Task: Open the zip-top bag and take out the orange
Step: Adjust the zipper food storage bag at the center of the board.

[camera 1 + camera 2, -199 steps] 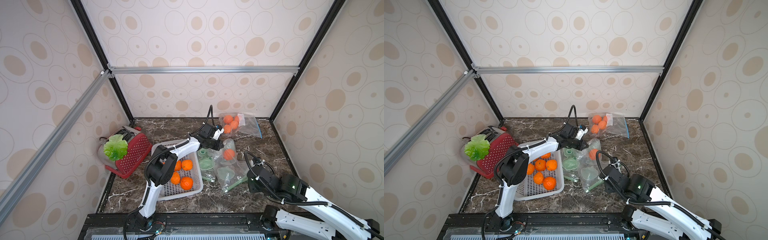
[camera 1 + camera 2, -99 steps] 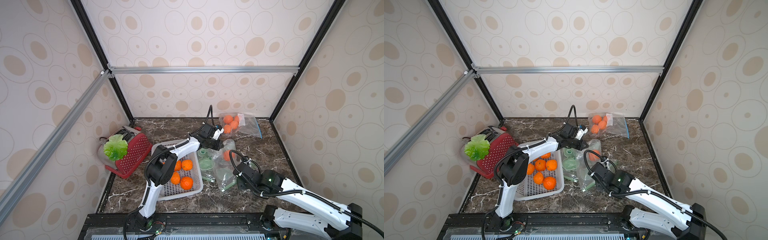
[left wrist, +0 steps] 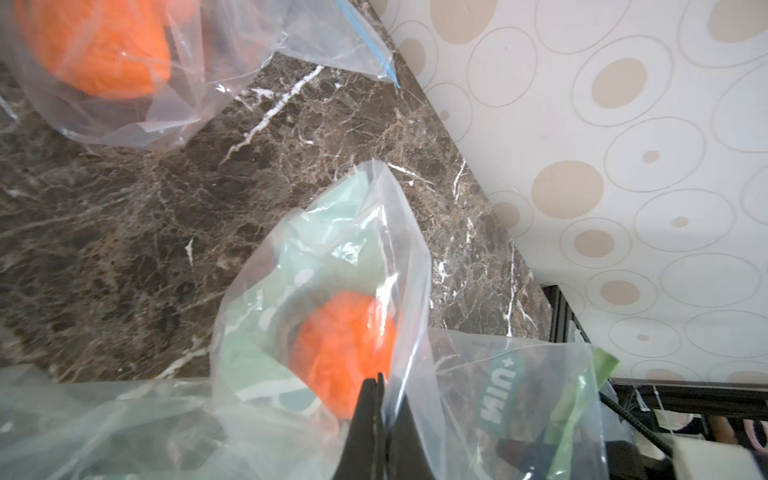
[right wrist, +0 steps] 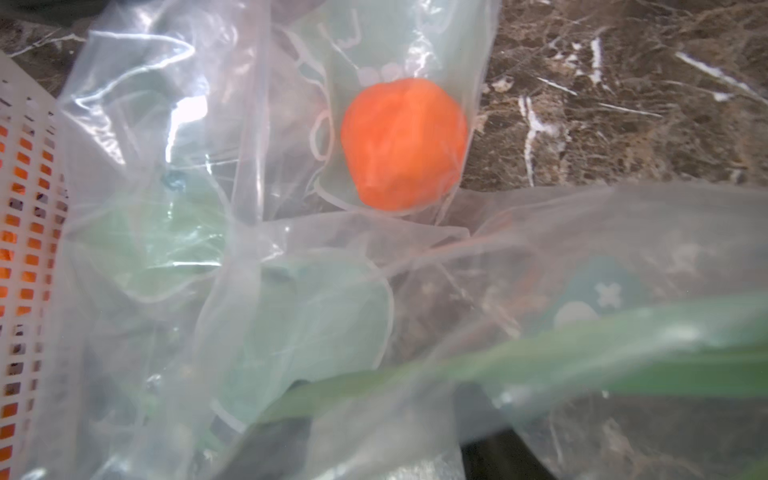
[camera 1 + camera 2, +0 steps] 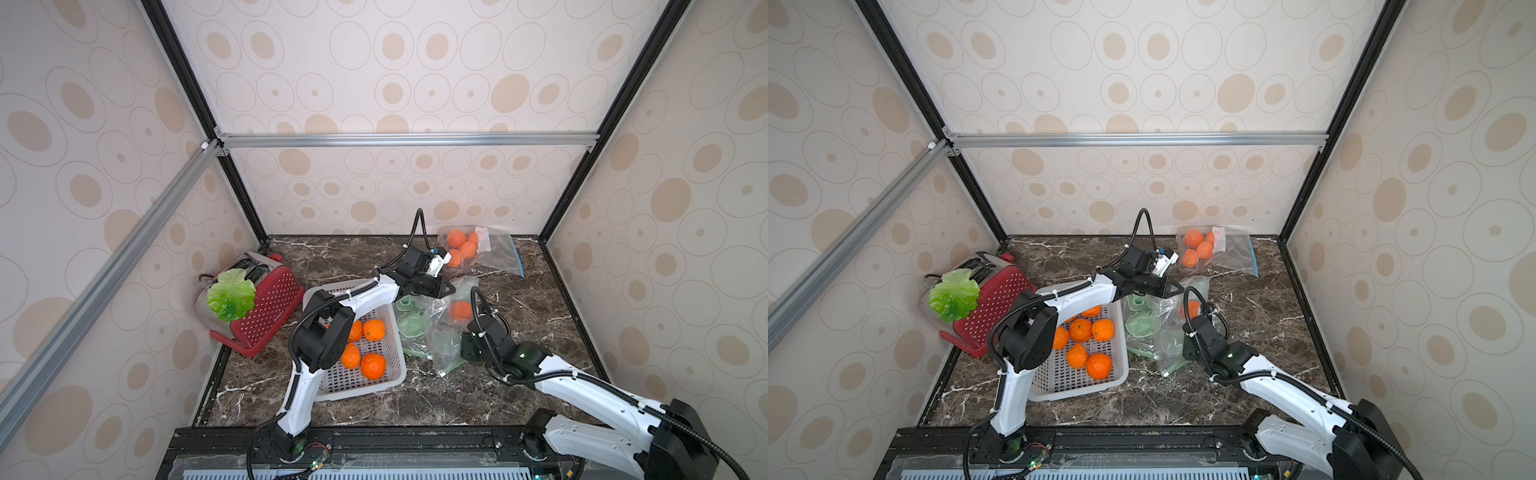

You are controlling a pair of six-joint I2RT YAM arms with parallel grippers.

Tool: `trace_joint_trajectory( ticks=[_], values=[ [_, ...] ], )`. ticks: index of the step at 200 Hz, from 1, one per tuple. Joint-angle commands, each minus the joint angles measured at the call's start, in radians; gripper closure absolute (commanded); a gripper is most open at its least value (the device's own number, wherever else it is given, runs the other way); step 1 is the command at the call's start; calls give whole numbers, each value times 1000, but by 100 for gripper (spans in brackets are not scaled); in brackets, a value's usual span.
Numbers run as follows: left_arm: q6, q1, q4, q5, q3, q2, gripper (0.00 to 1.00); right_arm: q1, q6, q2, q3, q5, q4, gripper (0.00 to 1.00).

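Change, in both top views: the right end effector [image 5: 467, 351] has come in from the front-right of the bench [image 5: 540, 299] to the near edge of the heap of clear bags [image 5: 419, 328]. The left arm is placed as before. The left end effector [image 5: 446, 289] is closed on the upper film of the zip-top bag [image 5: 468, 286], which stands raised at its tips. The orange [image 5: 461, 311] is inside that bag, just beside the left tips on the robot's side. It lies between the two end effectors, near the right one and apart from it. The right jaws are hidden under the wrist, so I cannot tell their state.

Left wrist view: the fingers [image 3: 370, 401] are pressed together on the bag film. The orange [image 3: 343, 349] is just beyond the tips, behind plastic.

Right wrist view: the orange [image 4: 405, 143] is ahead, within the printed bag. The green zip strip [image 4: 540, 357] crosses close in front and is blurred. The jaws cannot be made out. The white basket [image 4: 25, 249] is at the side.
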Motion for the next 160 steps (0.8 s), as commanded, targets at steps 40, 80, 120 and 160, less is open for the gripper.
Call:
trace_joint_trajectory(
  ticks=[40, 80, 120, 160],
  values=[
    [81, -68, 135, 73, -107, -188, 100, -17, -35, -22, -155, 5, 266, 29],
    [73, -69, 249, 85, -190, -233, 100, -25, -61, -2, -227, 10, 352, 25],
    [49, -69, 268, 85, -193, -208, 100, -24, -114, 43, -300, -32, 517, 20],
    [74, -69, 327, 88, -239, -230, 100, -26, -151, 179, -270, -61, 507, 16]
  ],
)
